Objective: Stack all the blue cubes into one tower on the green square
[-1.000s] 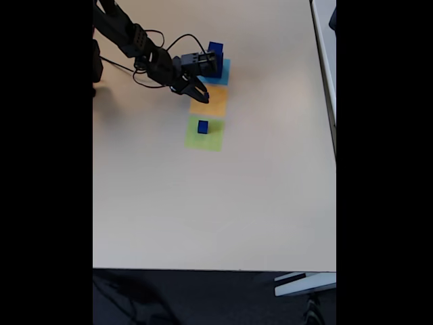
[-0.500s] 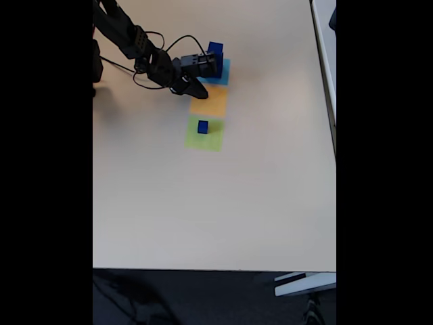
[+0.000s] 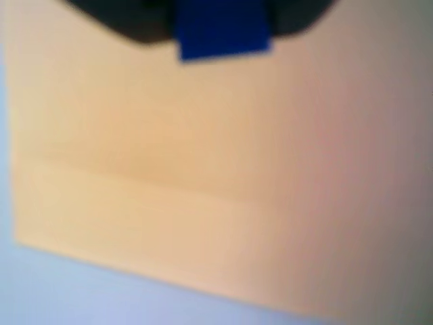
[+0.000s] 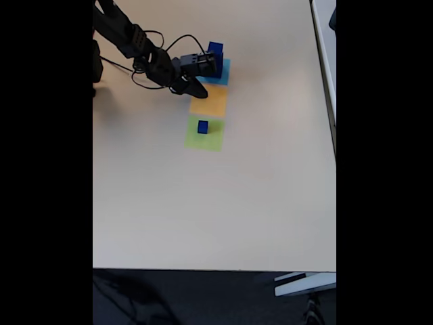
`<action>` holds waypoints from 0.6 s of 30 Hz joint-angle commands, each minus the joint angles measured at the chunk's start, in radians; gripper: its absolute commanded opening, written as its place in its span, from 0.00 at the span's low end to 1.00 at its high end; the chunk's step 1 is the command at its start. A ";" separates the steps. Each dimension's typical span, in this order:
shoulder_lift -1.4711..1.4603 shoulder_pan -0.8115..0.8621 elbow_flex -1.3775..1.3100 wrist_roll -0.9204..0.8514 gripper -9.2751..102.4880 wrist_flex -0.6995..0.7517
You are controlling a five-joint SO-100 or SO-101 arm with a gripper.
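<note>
Arm (image 4: 132,39): all black, built of blocky jointed segments. Thin black cables (image 4: 177,42) loop loosely off the links nearest the gripper (image 4: 196,90), whose fingers are black and tapered. In the wrist view, gripper parts appear as blurred black shapes.

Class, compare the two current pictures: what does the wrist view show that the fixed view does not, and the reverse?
Wrist view: a dark blue piece at the top edge, flanked by dark shapes; it is gripped. Fixed view: the arm, its pincer, the green square with a small blue cube on it, and more blue cubes on the light-blue square. Both: the orange square.
</note>
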 commanded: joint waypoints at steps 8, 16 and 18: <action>0.209 0.063 -0.127 -0.035 0.08 0.270; 0.227 0.155 -0.270 0.003 0.08 0.417; 0.222 0.172 -0.284 0.018 0.08 0.425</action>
